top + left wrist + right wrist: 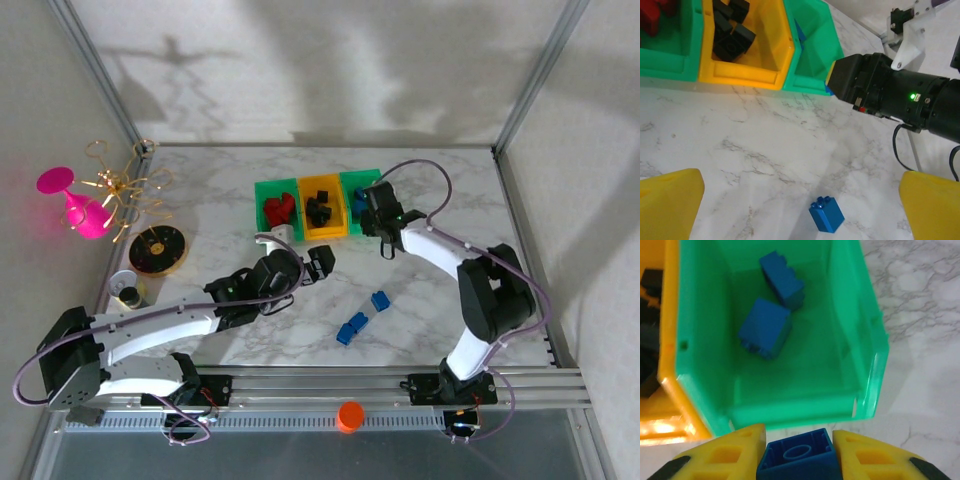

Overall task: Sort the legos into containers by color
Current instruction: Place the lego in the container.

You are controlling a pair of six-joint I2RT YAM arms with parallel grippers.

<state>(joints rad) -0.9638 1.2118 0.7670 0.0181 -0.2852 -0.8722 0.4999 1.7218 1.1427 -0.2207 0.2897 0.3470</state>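
The right gripper (799, 436) clamps one blue brick (796, 460) just short of the right green bin (867, 365), which holds two more bricks (765, 327). The left gripper (801, 187) gapes wide near three loose bricks (358, 321). One dish (158, 249) and one orange cap (349, 415) sit well aside.

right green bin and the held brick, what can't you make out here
- right wrist: the blue lego in the right end effector is cut off by the bottom edge.
- top external: that end effector covers part of the right green bin; contents uncountable.
- left wrist: the bin's own wall hides most of its inside.
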